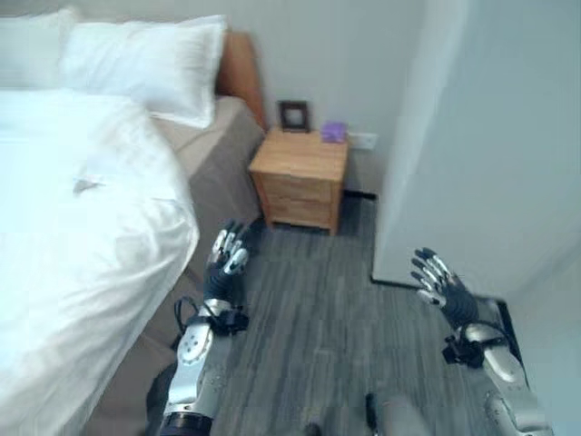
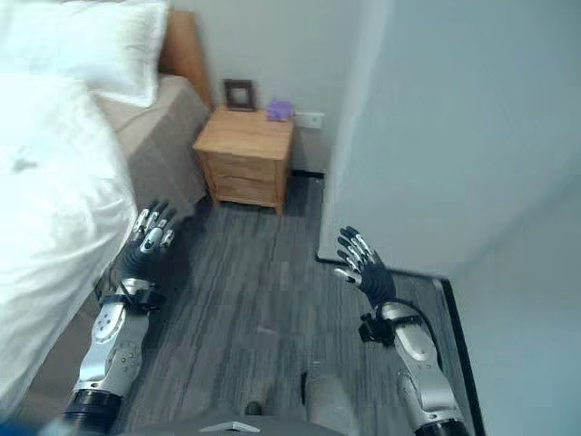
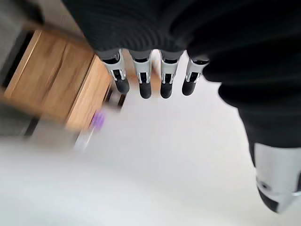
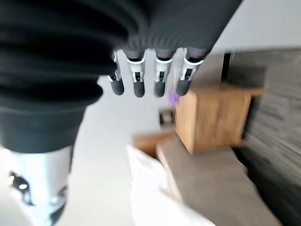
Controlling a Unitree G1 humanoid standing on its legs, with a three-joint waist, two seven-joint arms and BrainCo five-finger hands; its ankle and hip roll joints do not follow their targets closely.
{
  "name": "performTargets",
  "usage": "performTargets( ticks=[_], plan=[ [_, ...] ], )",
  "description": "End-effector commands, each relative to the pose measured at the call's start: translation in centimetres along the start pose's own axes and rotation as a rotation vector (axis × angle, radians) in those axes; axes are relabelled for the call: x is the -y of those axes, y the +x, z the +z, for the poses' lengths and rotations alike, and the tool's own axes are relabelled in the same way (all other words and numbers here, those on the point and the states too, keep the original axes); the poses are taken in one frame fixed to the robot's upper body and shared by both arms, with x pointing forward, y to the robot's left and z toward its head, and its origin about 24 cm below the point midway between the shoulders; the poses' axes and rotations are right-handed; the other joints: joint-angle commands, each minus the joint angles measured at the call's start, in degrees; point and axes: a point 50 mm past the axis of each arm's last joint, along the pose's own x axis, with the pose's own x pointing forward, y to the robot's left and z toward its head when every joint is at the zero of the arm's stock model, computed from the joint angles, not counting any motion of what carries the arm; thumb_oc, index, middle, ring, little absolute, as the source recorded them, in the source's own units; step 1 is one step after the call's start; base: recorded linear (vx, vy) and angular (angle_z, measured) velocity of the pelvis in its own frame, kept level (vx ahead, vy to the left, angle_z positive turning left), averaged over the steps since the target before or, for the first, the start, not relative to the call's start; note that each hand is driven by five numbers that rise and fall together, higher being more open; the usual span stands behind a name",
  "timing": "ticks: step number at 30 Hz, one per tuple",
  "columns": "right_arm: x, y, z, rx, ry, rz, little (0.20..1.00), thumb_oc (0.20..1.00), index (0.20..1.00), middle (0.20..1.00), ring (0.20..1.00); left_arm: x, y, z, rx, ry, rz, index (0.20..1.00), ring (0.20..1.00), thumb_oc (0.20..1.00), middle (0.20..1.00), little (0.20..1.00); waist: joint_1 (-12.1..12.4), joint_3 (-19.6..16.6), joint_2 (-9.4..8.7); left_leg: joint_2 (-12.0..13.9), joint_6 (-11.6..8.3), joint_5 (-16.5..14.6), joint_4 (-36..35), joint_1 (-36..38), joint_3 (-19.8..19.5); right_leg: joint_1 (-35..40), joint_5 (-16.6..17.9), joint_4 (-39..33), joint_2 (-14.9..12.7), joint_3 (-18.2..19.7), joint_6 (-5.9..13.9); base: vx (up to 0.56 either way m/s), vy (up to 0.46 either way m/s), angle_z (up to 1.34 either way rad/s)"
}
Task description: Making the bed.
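I see the bed (image 1: 195, 173) on my left, its white duvet (image 1: 82, 227) rumpled and hanging over the near side, with the grey-beige mattress side showing below it. Two white pillows (image 1: 145, 59) sit at the head against a wooden headboard (image 1: 241, 73). My left robot hand (image 1: 227, 259) is raised over the grey wood floor (image 1: 309, 309) just beside the bed's edge, fingers straight and apart, holding nothing, not touching the duvet. My right robot hand (image 2: 363, 268) is up too, well apart from the bed, near the base of a white wall (image 2: 454, 136), fingers spread and empty. Past the bed a wooden nightstand (image 1: 300, 177) stands against the far wall, with a small dark picture frame (image 1: 293, 115) and a little purple object (image 1: 334, 132) on top; what the purple object is I can't tell.
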Motion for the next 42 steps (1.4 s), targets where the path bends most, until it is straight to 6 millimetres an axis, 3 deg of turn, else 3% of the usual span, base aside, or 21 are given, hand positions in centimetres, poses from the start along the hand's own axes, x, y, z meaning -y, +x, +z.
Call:
performTargets(
  ticks=[1, 3, 4, 5, 6, 7, 8, 9, 10, 11, 12, 18, 23, 28, 29, 31, 35, 38, 40, 41, 42],
  plan=[
    [1.0, 1.6, 3.8, 0.165, -0.023, 0.012, 1.000, 1.000, 1.000, 1.000, 1.000, 0.1, -0.4, 2.4, 0.092, 0.027, -0.079, 1.000, 1.000, 1.000, 1.000, 1.000, 2.9, -1.3, -3.18, -1.8, -1.55, 6.4, -2.5, -2.8, 1.1, 6.6, 6.3, -2.8, -1.4, -5.2, -1.27, 0.16, -0.433, 4.58],
    [1.6, 1.4, 3.9, 0.170, -0.039, -0.011, 1.000, 1.000, 1.000, 1.000, 1.000, 0.8, -0.2, 1.7, 0.071, 0.009, -0.099, 1.000, 1.000, 1.000, 1.000, 1.000, 1.8, -1.4, -3.13, -2.3, -2.87, 7.5, -2.4, -4.0, -3.4, 7.2, 6.7, -3.3, -1.1, -8.7, -2.79, 0.14, -0.364, 2.67],
    [1.9, 1.5, 4.2, 0.178, -0.054, -0.017, 1.000, 1.000, 1.000, 1.000, 1.000, 0.9, -0.1, 1.6, 0.069, 0.002, -0.098, 1.000, 1.000, 1.000, 1.000, 1.000, 1.9, -1.4, -3.42, -2.0, -3.44, 7.4, -1.6, -4.7, -3.1, 7.2, 6.7, -3.3, -1.3, -10.6, -3.35, 0.10, -0.291, 1.55],
    [2.2, 1.3, 4.4, 0.185, -0.052, -0.030, 1.000, 1.000, 1.000, 1.000, 1.000, 1.1, 0.0, 1.4, 0.059, -0.021, -0.102, 1.000, 1.000, 1.000, 1.000, 1.000, 0.8, -1.0, -3.36, -1.2, -3.13, 6.8, -0.4, -5.7, 0.6, 7.7, 6.6, -3.4, -1.8, -13.0, -3.74, 0.06, -0.191, 1.76],
    [2.2, 1.3, 4.4, 0.186, -0.052, -0.030, 1.000, 1.000, 1.000, 1.000, 1.000, 1.1, 0.0, 1.4, 0.060, -0.021, -0.102, 1.000, 1.000, 1.000, 1.000, 1.000, 0.6, -1.1, -3.36, -1.3, -3.18, 7.0, -0.5, -5.9, 0.5, 7.5, 6.8, -3.5, -1.9, -13.1, -3.70, 0.01, -0.119, 1.85],
    [2.5, 1.1, 4.5, 0.194, -0.047, -0.044, 1.000, 1.000, 1.000, 1.000, 1.000, 1.2, 0.1, 1.2, 0.046, -0.025, -0.105, 1.000, 1.000, 1.000, 1.000, 1.000, -0.1, -1.0, -3.14, 0.0, -2.86, 6.4, -0.1, -6.6, 6.4, 7.7, 6.4, -3.6, -2.4, -15.6, -3.99, -0.06, -0.151, 1.99],
    [2.8, 0.8, 4.4, 0.198, -0.031, -0.074, 1.000, 1.000, 1.000, 1.000, 1.000, 1.4, 0.5, 0.9, 0.026, -0.026, -0.109, 1.000, 1.000, 1.000, 1.000, 1.000, -2.1, -0.8, -3.10, 3.6, -2.10, 4.4, 1.8, -5.5, 22.9, 8.5, 6.4, -4.2, -3.8, -21.7, -4.39, -0.06, -0.152, 1.33],
    [2.8, 0.8, 4.4, 0.199, -0.031, -0.074, 1.000, 1.000, 1.000, 1.000, 1.000, 1.4, 0.5, 0.9, 0.027, -0.026, -0.109, 1.000, 1.000, 1.000, 1.000, 1.000, -2.0, -0.9, -3.12, 3.6, -2.12, 4.5, 1.8, -5.6, 22.9, 8.4, 6.5, -4.3, -3.8, -21.7, -4.40, -0.10, -0.142, 1.72],
    [2.7, 0.3, 3.5, 0.176, -0.009, -0.104, 1.000, 1.000, 1.000, 1.000, 1.000, 1.6, 0.6, 0.3, 0.006, -0.042, -0.109, 1.000, 1.000, 1.000, 1.000, 1.000, -3.3, -1.8, -2.46, 5.0, -2.62, 3.7, 0.4, -3.3, 30.0, 8.4, 6.3, -5.0, -4.4, -25.7, -4.60, -0.03, -0.013, 1.36],
    [2.5, 0.1, 3.2, 0.169, 0.002, -0.109, 1.000, 1.000, 1.000, 1.000, 1.000, 1.9, 0.5, 0.1, -0.002, -0.036, -0.127, 1.000, 1.000, 1.000, 1.000, 1.000, -3.3, -2.2, -1.56, 4.7, -3.21, 5.5, -2.2, -3.2, 29.9, 8.9, 6.5, -5.7, -4.2, -26.8, -4.58, -0.02, -0.020, 1.68],
    [2.3, 0.1, 2.9, 0.158, 0.012, -0.102, 1.000, 1.000, 1.000, 1.000, 1.000, 2.0, 0.4, 0.2, 0.003, -0.023, -0.130, 1.000, 1.000, 1.000, 1.000, 1.000, -2.9, -2.2, -1.50, 3.5, -3.85, 7.1, -3.8, -3.5, 27.1, 9.5, 7.6, -7.2, -4.3, -27.4, -4.47, 0.01, -0.002, 0.99],
    [0.5, 0.7, 1.6, 0.114, 0.035, -0.046, 1.000, 1.000, 1.000, 1.000, 1.000, 1.1, -0.5, -0.2, -0.024, 0.014, -0.110, 1.000, 1.000, 1.000, 1.000, 1.000, -2.4, -4.0, 0.57, 1.2, -2.93, 10.2, -15.1, 0.0, 23.2, 9.6, 7.3, -8.6, -3.2, -28.9, -3.87, -0.02, 0.054, 0.08],
    [-1.1, 1.3, 1.2, 0.091, 0.050, 0.044, 1.000, 1.000, 1.000, 1.000, 1.000, 0.0, -2.0, -0.6, -0.050, 0.011, -0.051, 1.000, 1.000, 1.000, 1.000, 1.000, -1.0, -3.9, 0.87, 1.1, -2.89, 10.4, -15.0, 1.0, 22.9, 9.7, 7.5, -9.1, -2.9, -27.9, -4.12, -0.01, 0.042, -0.07],
    [-1.1, 1.2, 1.1, 0.075, 0.013, 0.045, 1.000, 1.000, 1.000, 1.000, 1.000, -0.1, -2.4, -0.8, -0.066, 0.031, -0.051, 1.000, 1.000, 1.000, 1.000, 1.000, -0.6, -3.5, 0.82, 1.0, -2.62, 10.3, -15.0, 1.9, 22.8, 10.5, 7.1, -8.6, -2.8, -27.7, -4.17, -0.01, 0.023, 0.06],
    [2.5, 1.7, 1.2, 0.132, 0.142, -0.257, 1.000, 1.000, 1.000, 1.000, 1.000, -2.3, -1.1, 2.8, 0.072, 0.170, 0.079, 1.000, 1.000, 1.000, 1.000, 1.000, -1.2, -0.9, 0.40, 3.4, -3.75, 8.8, -14.4, 3.4, 29.3, 6.4, 6.8, -3.9, -4.8, -34.8, -3.65, 0.00, 0.000, 0.00],
    [2.8, 2.0, 1.5, 0.143, 0.132, -0.263, 1.000, 1.000, 1.000, 1.000, 1.000, -2.7, -1.5, 2.4, 0.065, 0.168, 0.116, 1.000, 1.000, 1.000, 1.000, 1.000, -0.5, -1.5, 0.27, 3.4, -3.69, 8.9, -14.5, 3.6, 29.0, 7.0, 7.7, -5.4, -3.5, -32.2, -3.74, 0.01, 0.003, -0.04],
    [3.6, 2.2, 3.1, 0.218, 0.139, -0.291, 1.000, 1.000, 1.000, 1.000, 1.000, -3.4, -2.7, 1.5, 0.025, 0.133, 0.165, 1.000, 1.000, 1.000, 1.000, 1.000, 0.5, -1.9, 0.17, 3.1, -2.99, 8.0, -13.8, 3.9, 29.1, 8.2, 7.9, -6.5, -4.0, -32.7, -3.86, 0.05, 0.021, -0.13],
    [3.8, 2.6, 3.4, 0.236, 0.131, -0.315, 1.000, 1.000, 1.000, 1.000, 1.000, -3.4, -2.3, 1.8, 0.035, 0.155, 0.168, 1.000, 1.000, 1.000, 1.000, 1.000, 0.7, -1.0, 0.37, 2.9, -2.36, 7.2, -12.8, 3.8, 28.8, 6.9, 7.5, -3.4, -4.5, -33.7, -3.60, -0.02, 0.057, 0.03],
    [3.3, 3.1, 3.6, 0.243, 0.113, -0.303, 1.000, 1.000, 1.000, 1.000, 1.000, -3.5, -2.1, 2.5, 0.066, 0.148, 0.179, 1.000, 1.000, 1.000, 1.000, 1.000, 0.6, 1.2, 1.75, 3.1, -0.73, 6.0, -12.1, 4.2, 29.1, 0.2, 9.6, 11.4, -5.4, -34.2, -1.52, -0.04, 0.103, -0.08],
    [3.3, 3.1, 3.6, 0.244, 0.113, -0.302, 1.000, 1.000, 1.000, 1.000, 1.000, -3.5, -2.1, 2.5, 0.067, 0.148, 0.179, 1.000, 1.000, 1.000, 1.000, 1.000, 0.6, 1.1, 1.61, 2.9, -0.66, 6.0, -12.1, 4.1, 29.2, -0.3, 9.3, 12.1, -5.6, -34.0, -1.44, 0.12, 0.065, -0.27],
    [2.5, 3.4, 3.3, 0.233, 0.117, -0.281, 1.000, 1.000, 1.000, 1.000, 1.000, -3.9, -2.2, 2.4, 0.067, 0.166, 0.212, 1.000, 1.000, 1.000, 1.000, 1.000, -0.1, 1.7, 1.92, 2.6, -0.71, 5.4, -13.4, 6.4, 28.9, -4.2, 12.2, 13.9, -6.5, -33.4, -0.77, 0.35, -0.034, -0.27]
  ],
)
